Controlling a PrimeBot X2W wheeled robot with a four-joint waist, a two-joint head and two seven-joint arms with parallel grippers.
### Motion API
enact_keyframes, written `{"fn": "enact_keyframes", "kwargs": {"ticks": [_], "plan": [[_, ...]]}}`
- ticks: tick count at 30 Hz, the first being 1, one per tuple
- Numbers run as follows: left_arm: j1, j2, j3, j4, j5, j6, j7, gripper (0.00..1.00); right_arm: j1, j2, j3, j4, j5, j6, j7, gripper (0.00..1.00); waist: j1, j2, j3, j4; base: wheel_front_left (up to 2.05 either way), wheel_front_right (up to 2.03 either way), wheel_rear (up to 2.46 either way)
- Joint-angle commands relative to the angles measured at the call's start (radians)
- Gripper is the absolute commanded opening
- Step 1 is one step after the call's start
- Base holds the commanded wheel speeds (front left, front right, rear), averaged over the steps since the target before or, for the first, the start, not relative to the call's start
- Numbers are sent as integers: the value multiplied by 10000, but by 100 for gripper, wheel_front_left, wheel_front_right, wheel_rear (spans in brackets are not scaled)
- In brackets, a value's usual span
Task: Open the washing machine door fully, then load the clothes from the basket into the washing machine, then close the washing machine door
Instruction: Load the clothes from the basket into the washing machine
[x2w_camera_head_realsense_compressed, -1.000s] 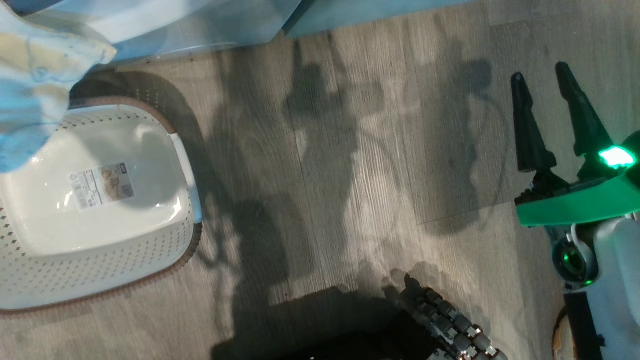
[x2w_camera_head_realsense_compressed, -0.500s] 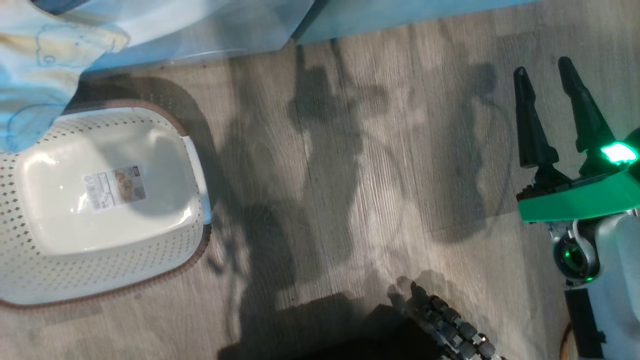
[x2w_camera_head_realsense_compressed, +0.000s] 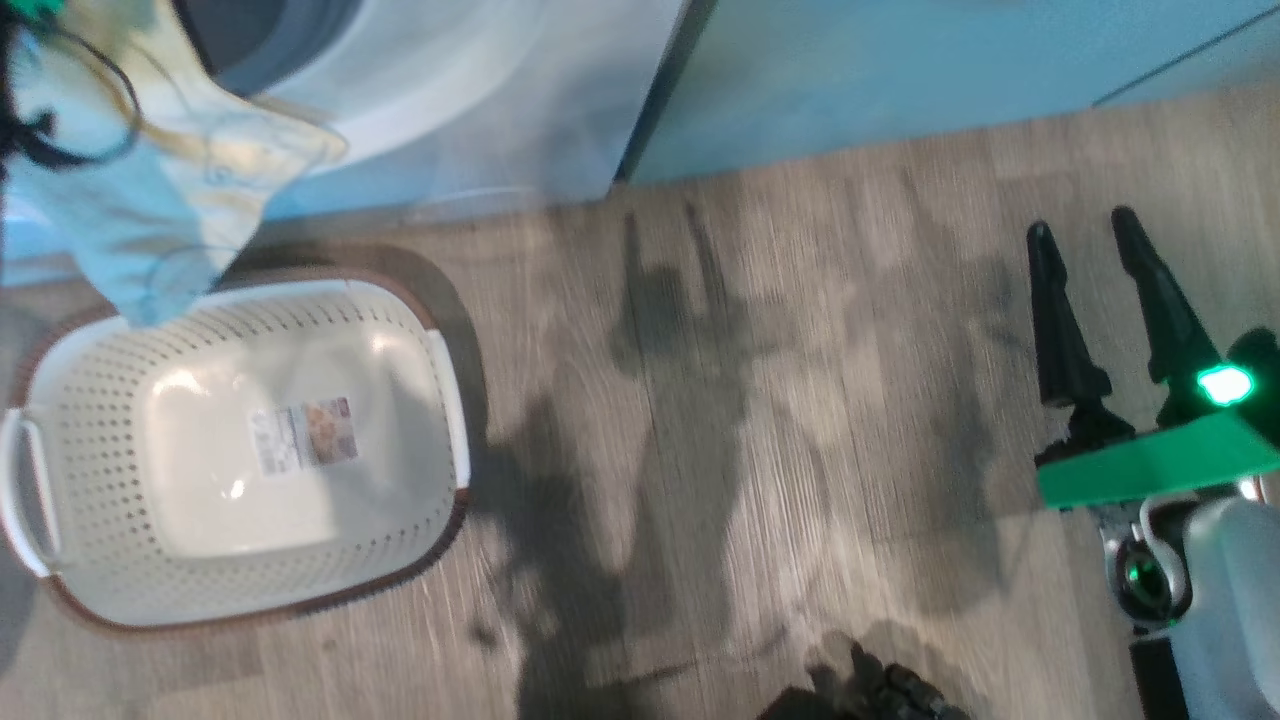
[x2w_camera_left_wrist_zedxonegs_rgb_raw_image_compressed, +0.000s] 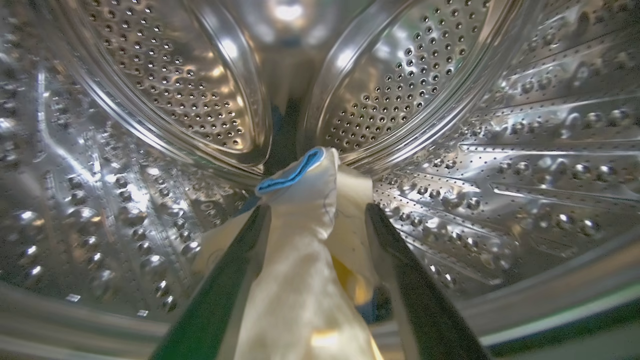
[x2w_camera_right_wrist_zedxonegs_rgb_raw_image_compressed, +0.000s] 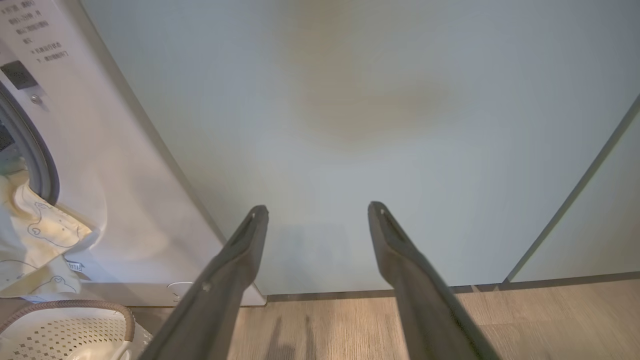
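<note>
Grey wood-look floor (x2w_camera_head_realsense_compressed: 760, 450) runs up to pale teal cabinets (x2w_camera_head_realsense_compressed: 900, 90), and left of them stands the white washing machine (x2w_camera_head_realsense_compressed: 480, 110), its front carrying a few lines of small print too fine to read. Its steel drum (x2w_camera_left_wrist_zedxonegs_rgb_raw_image_compressed: 500, 150) is dotted with holes. On the floor in front sits the cream basket (x2w_camera_head_realsense_compressed: 100, 400), perforated with a brown rim and white handles, its bare bottom carrying a printed label (x2w_camera_head_realsense_compressed: 302, 435) too blurred to read. The clothes (x2w_camera_head_realsense_compressed: 150, 180), pale yellow with faint outline prints and blue trim, hang from the machine's mouth over the basket's far corner, one end reaching into the drum. The left end effector (x2w_camera_left_wrist_zedxonegs_rgb_raw_image_compressed: 317, 210) is inside the drum, fingers spread wide with the cloth loose between them. The right end effector (x2w_camera_head_realsense_compressed: 1082, 225) hangs over the floor, fingers apart and holding nothing
</note>
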Motion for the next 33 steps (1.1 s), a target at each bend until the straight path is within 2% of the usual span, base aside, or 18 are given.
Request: {"fn": "enact_keyframes", "kwargs": {"ticks": [1, 8, 16, 20, 27, 33], "plan": [[186, 394, 140, -467, -133, -4, -46, 100, 276, -64, 63, -236, -48, 17, -67, 100, 1, 0, -539, 179, 0, 0, 0], [2927, 338, 695, -2117, -138, 32, -49, 100, 893, -133, -81, -134, -85, 17, -67, 100, 1, 0, -1750, 496, 0, 0, 0], [6351, -225, 1933, -4720, 712, 806, -50, 100, 1546, -317, -70, -37, -108, 17, -67, 100, 1, 0, -2925, 820, 0, 0, 0], [7719, -541, 2574, -5575, 904, 913, -50, 100, 1791, -351, -70, -1, -100, 17, -67, 100, 1, 0, -3340, 857, 0, 0, 0], [10459, -1263, 3762, -6841, 1682, 561, -50, 100, 2410, -397, -108, 59, -108, 17, -67, 100, 1, 0, -4216, 1027, 0, 0, 0], [11740, -1927, 4609, -7181, 2148, 249, -51, 100, 2872, -492, -164, 98, -99, 17, -67, 100, 1, 0, -4864, 1216, 0, 0, 0]]}}
